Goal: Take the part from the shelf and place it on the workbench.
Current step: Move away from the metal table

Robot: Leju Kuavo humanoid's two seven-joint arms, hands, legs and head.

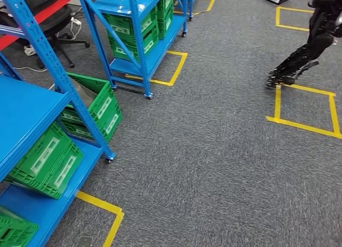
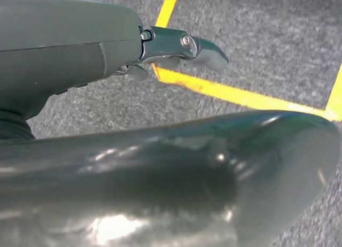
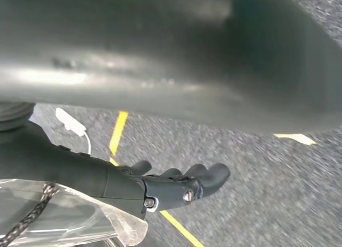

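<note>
A clear plastic bag with a dark braided cord [image 3: 60, 215] is seen in the right wrist view, lying against the right robot hand [image 3: 161, 185]. It is judged to be the part taken from the shelf, though whether the dark fingers [image 3: 201, 177], which lie fairly straight, are clamped on it cannot be told. The left robot hand [image 2: 177, 46] hangs over grey carpet [image 2: 262, 44] with fingers stretched and nothing in it, presumably left free because one hand suffices for the carry. In the head view, blue metal shelving [image 1: 36, 105] carrying tilted green plastic crates [image 1: 46, 161] stands to the left, the crates sloped probably so that contents slide forward for picking. Yellow tape squares [image 1: 302, 108] mark the floor, likely as parking spots. A counter is judged yet to be reached.
</note>
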